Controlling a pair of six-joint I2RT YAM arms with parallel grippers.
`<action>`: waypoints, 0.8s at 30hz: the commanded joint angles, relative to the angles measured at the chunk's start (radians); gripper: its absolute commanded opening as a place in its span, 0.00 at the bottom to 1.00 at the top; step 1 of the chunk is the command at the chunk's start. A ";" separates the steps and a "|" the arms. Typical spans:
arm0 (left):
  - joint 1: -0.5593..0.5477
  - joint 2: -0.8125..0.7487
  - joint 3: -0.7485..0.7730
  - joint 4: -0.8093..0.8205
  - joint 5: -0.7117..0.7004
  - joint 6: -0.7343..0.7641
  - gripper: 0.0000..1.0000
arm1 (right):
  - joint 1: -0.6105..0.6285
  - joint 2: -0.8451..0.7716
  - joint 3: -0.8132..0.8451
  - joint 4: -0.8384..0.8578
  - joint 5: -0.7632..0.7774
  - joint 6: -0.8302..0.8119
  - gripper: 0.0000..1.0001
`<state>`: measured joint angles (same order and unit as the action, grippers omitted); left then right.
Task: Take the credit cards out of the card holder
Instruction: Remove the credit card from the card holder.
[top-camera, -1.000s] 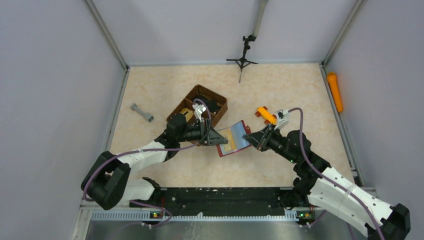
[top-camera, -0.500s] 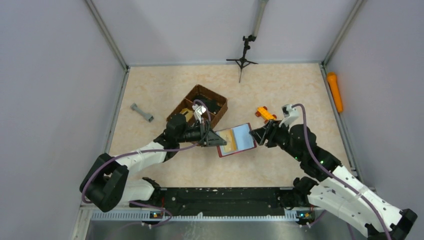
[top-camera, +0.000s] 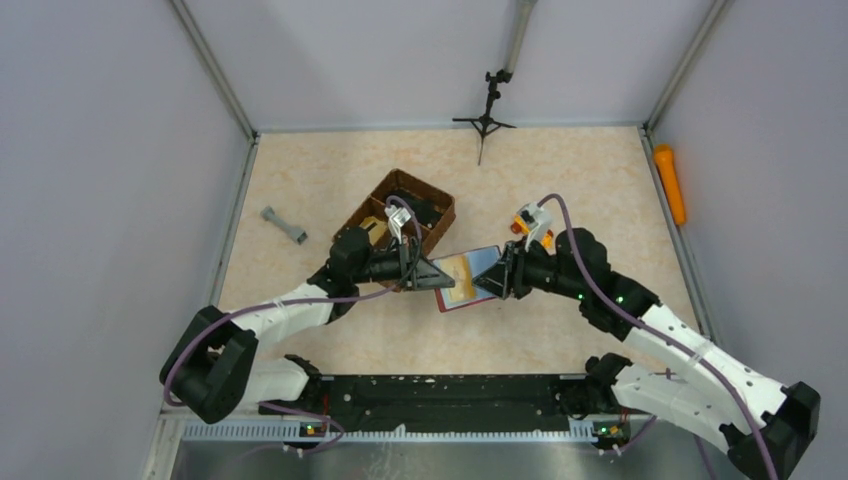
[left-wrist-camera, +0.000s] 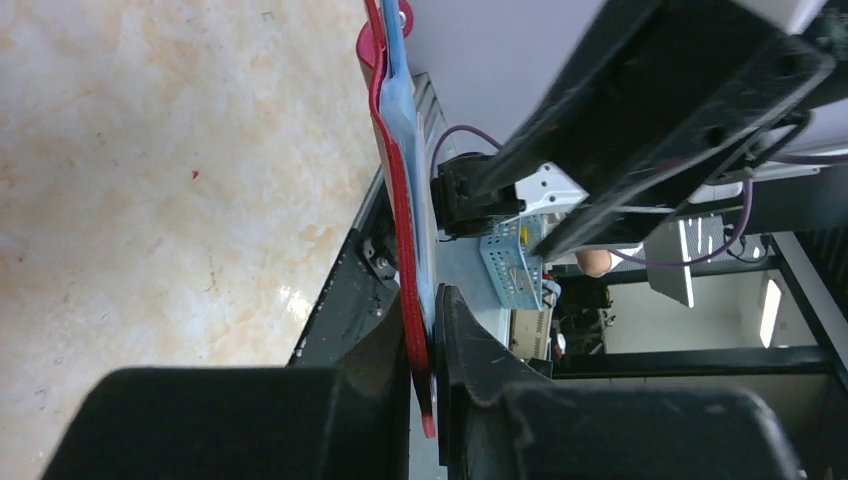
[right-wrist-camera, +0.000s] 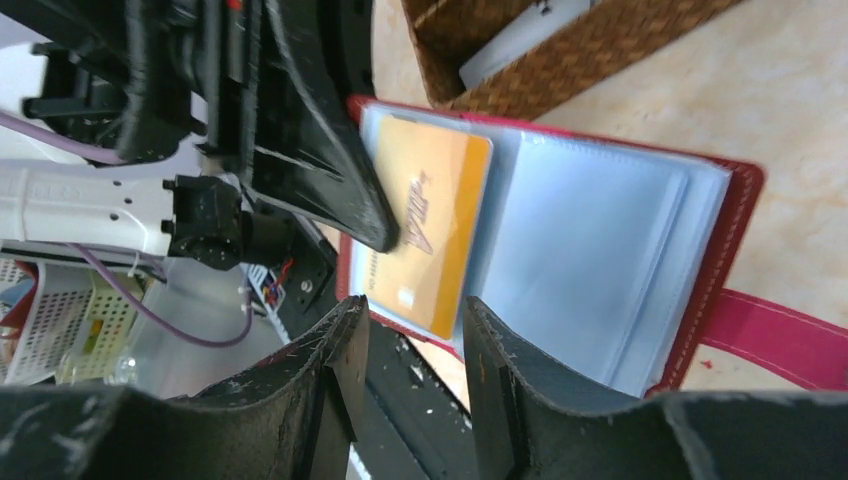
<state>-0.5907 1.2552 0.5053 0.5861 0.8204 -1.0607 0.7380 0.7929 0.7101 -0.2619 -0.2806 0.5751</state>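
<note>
The dark red card holder (top-camera: 478, 265) hangs open above the table at mid-centre, its clear sleeves facing up. A tan credit card (right-wrist-camera: 425, 225) sits in the sleeve nearest the left arm, and it also shows from above as a tan credit card (top-camera: 461, 274). My left gripper (top-camera: 432, 281) is shut on the holder's left edge. In the left wrist view the card holder (left-wrist-camera: 398, 200) is edge-on between the left gripper (left-wrist-camera: 428, 322) fingers. My right gripper (right-wrist-camera: 412, 315) is open at the holder's right side, jaws apart just below the card's corner, holding nothing.
A brown woven basket (top-camera: 388, 192) stands behind the left gripper. A grey dumbbell-shaped piece (top-camera: 284, 225) lies to the left. An orange toy (top-camera: 522, 224) peeks out by the right wrist, an orange cylinder (top-camera: 670, 183) lies outside the right rail, and a small tripod (top-camera: 485, 115) stands at the back.
My right gripper opened, let go of the holder's right edge, and is still at that side. The left gripper keeps its hold in the same place.
</note>
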 joint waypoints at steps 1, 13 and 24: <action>0.003 0.008 0.007 0.212 0.052 -0.075 0.01 | 0.011 0.028 -0.031 0.102 -0.089 0.067 0.40; 0.006 -0.013 -0.021 0.369 0.089 -0.147 0.00 | -0.034 0.026 -0.093 0.210 -0.153 0.171 0.39; 0.006 0.002 -0.047 0.503 0.099 -0.214 0.00 | -0.106 -0.007 -0.250 0.621 -0.282 0.444 0.08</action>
<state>-0.5846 1.2675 0.4656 0.9337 0.8978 -1.2373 0.6445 0.7872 0.4957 0.1268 -0.5087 0.8921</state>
